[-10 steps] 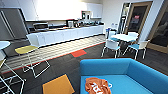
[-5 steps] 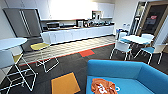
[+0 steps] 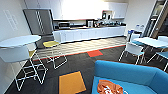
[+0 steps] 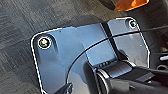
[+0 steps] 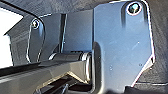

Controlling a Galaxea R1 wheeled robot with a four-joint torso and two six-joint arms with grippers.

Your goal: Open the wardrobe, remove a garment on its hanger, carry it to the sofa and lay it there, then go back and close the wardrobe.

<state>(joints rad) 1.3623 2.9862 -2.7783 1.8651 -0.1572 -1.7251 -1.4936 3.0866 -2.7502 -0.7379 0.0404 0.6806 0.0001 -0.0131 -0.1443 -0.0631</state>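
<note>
The head camera swings to the left across the three moments, so the whole room slides rightward in the picture; this is the camera turning, not the furniture shifting. The sofa (image 3: 130,75), which sat lower centre a second ago, now fills the lower right corner, and the garment (image 3: 110,88) lying on its seat goes with it toward the bottom edge. The round white tabletop (image 3: 18,41) and the tall stools (image 3: 53,52), far from the sofa, come fully into the picture. The steel refrigerator (image 3: 40,23) now stands nearer the middle. The garment itself seems to lie unchanged, though it is blurred.
</note>
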